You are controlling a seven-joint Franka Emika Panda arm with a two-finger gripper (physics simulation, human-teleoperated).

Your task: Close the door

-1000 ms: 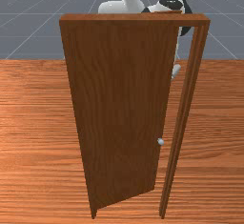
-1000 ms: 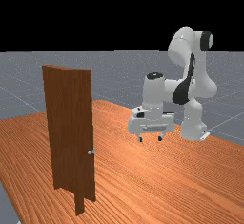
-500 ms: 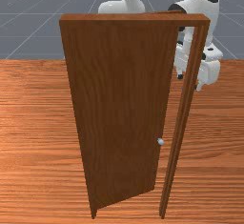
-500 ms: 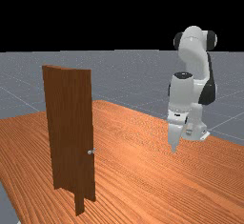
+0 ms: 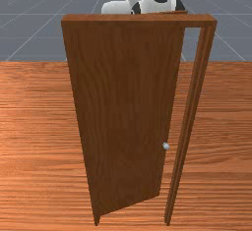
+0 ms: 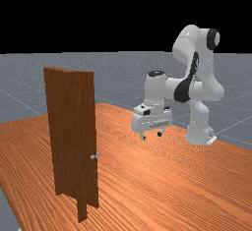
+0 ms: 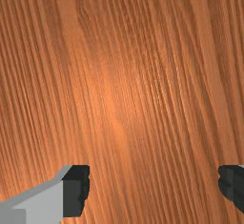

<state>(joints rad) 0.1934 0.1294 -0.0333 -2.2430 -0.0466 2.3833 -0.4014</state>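
Door [image 5: 123,112] is seen ajar, not seated in its frame [image 5: 138,20]. In the front view, a gap is left between the door's free edge and the post [image 5: 193,107] on the front view's right. The free edge is swung back from the frame, toward the arm [image 6: 202,85]. The door's bottom edge is slanted, its knob end being set farther back. A sliver of the door's top edge can be made out behind the frame's top beam.

Knob [image 5: 166,146] is mounted close to the free edge, on the lower half of the door. In the far view, door and frame are placed on the far view's left, upright on the table [image 6: 147,186]; the knob side is turned toward the arm.

Gripper [image 6: 151,135] is held above the table, between the door and the arm's base, fingers pointed down. It is well apart from the door and knob; no contact is made with either.

Jaws are released: in the wrist view, the fingers [image 7: 76,189] are spread wide, with nothing gripped. Bare wood grain is seen below and between them, with a bright patch of light on it. In the front view, part of the arm is seen above the frame's top beam, grey floor [image 5: 29,38] behind.
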